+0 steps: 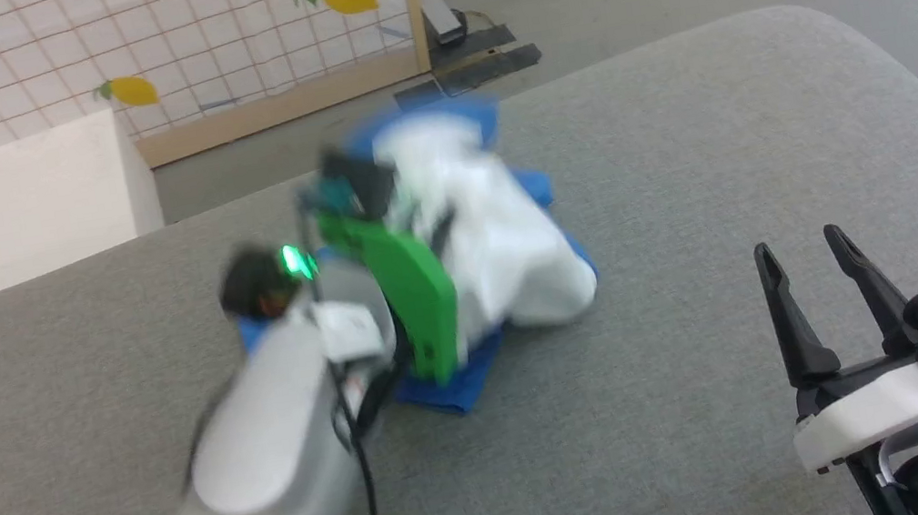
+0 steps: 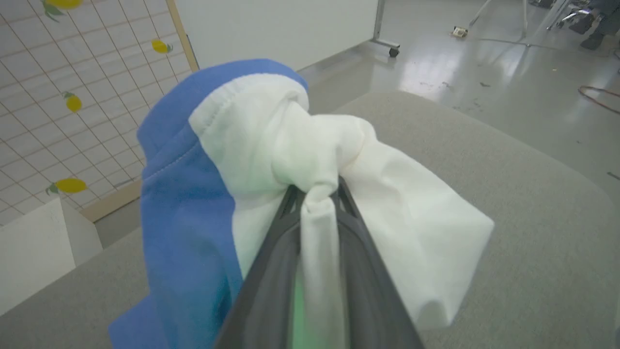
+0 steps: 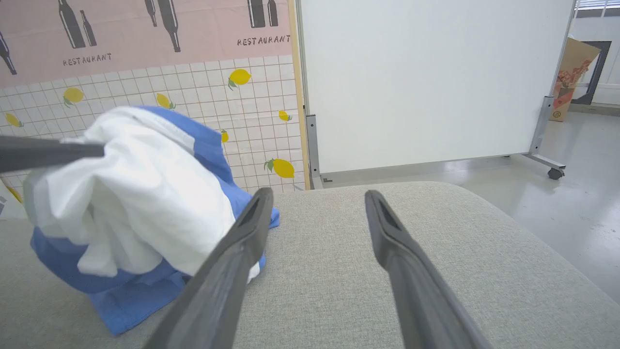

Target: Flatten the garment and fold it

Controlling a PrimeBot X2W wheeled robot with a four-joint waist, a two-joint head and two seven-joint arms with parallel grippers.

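Observation:
The garment point(image 1: 501, 232), a white T-shirt with royal-blue sleeves, is bunched in a lifted heap on the grey cushioned surface point(image 1: 684, 166), its blue lower part resting on the cushion. My left gripper point(image 2: 317, 191) is shut on a fold of its white cloth, and the shirt point(image 2: 271, 160) drapes over both fingers. In the head view that gripper point(image 1: 360, 186) is blurred, with its green bracket in front of the shirt. My right gripper point(image 1: 802, 244) stands open at the lower right, apart from the garment point(image 3: 140, 194), which lies left of its fingers point(image 3: 242, 232).
A white box point(image 1: 49, 198) stands beyond the cushion's far left edge. Behind it is a lemon-print grid panel point(image 1: 202, 31) on a wooden frame. A white partition on castors point(image 3: 411, 82) stands on the shiny floor to the right. The cushion's right corner is rounded.

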